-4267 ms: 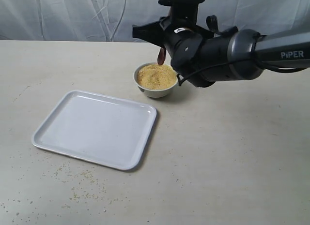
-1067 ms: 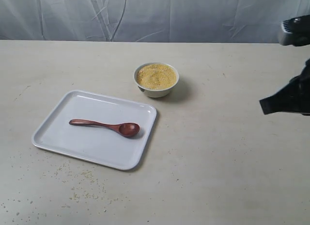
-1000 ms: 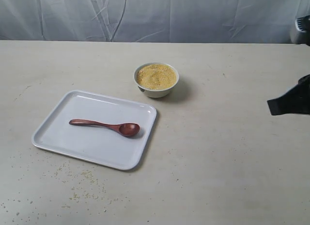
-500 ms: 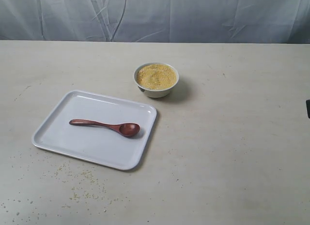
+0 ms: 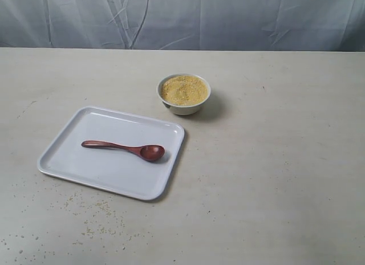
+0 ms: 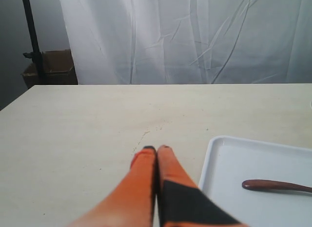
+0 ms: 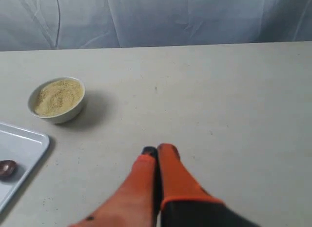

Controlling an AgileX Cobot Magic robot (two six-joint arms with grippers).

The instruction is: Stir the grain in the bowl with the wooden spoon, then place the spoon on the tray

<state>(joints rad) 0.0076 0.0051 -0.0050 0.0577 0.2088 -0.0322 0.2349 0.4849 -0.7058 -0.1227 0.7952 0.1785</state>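
The dark wooden spoon (image 5: 128,148) lies flat on the white tray (image 5: 85,168), head toward the tray's right side; its handle (image 6: 275,185) and head (image 7: 6,168) show in the wrist views. The small white bowl (image 5: 183,105) holds a mound of yellow grain (image 5: 183,89) and stands beyond the tray's far right corner. Neither arm appears in the exterior view. My left gripper (image 6: 156,149) is shut and empty, over bare table beside the tray (image 6: 229,154). My right gripper (image 7: 158,150) is shut and empty, well away from the bowl (image 7: 56,112).
Loose grains (image 5: 97,216) are scattered on the beige table in front of the tray. A white curtain (image 5: 182,17) hangs behind the table's far edge. A cardboard box (image 6: 48,68) and a black pole (image 6: 31,36) stand beyond the table in the left wrist view.
The right arm, which held the spoon over the bowl earlier, has drawn back and left the exterior view on the right. The spoon now lies on the tray.
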